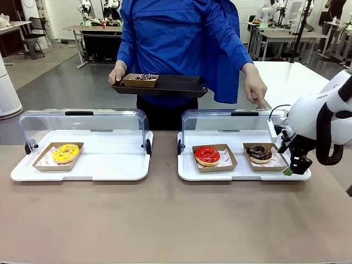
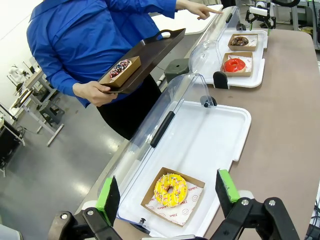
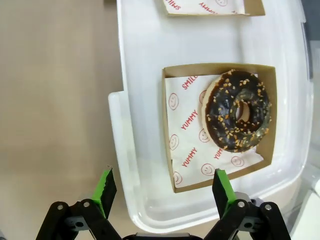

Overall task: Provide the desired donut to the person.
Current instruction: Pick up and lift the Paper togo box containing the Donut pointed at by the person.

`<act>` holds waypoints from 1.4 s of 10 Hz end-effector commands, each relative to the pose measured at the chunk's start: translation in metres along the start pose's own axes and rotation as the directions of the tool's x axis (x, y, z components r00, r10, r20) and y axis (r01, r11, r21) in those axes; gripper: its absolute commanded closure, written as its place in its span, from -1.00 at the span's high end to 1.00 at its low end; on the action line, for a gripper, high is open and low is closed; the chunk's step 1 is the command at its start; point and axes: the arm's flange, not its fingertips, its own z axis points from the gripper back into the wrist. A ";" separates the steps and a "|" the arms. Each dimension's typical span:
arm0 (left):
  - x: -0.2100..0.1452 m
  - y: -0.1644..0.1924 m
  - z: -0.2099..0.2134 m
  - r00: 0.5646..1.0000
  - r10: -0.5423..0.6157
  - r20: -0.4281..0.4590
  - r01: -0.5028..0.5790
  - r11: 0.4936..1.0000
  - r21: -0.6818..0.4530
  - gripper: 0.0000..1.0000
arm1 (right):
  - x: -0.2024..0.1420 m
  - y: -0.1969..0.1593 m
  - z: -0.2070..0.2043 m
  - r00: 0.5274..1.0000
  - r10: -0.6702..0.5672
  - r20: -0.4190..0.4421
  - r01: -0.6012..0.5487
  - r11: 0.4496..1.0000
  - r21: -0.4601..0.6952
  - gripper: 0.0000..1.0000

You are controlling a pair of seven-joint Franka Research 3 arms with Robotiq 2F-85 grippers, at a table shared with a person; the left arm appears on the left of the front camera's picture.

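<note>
The person, in a blue jacket, holds a dark serving tray with a boxed sprinkled donut on it. Their other hand points a finger down at the right case's lid, behind the chocolate nut donut. A red glazed donut sits in its box to the left of it. A yellow donut lies alone in the left case. My right gripper hangs open over the near corner of the chocolate donut's box, holding nothing. My left gripper is open, held high and off to the side of the yellow donut.
Both white case trays have their clear lids swung up at the back. Bare brown tabletop runs along the front. My right arm stands over the table's right edge.
</note>
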 end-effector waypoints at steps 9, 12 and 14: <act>-0.001 0.000 0.000 1.000 0.003 0.011 -0.003 1.000 -0.002 1.00 | -0.007 -0.020 -0.034 0.999 0.043 -0.028 -0.042 0.999 0.021 -1.00; -0.001 0.000 0.000 1.000 0.003 0.011 -0.003 1.000 -0.002 1.00 | -0.010 -0.023 -0.040 0.999 0.029 -0.016 -0.028 0.999 0.038 -1.00; -0.001 0.000 0.000 1.000 0.003 0.011 -0.003 1.000 -0.002 1.00 | -0.011 -0.021 -0.034 0.999 0.039 -0.014 -0.038 0.999 0.039 -1.00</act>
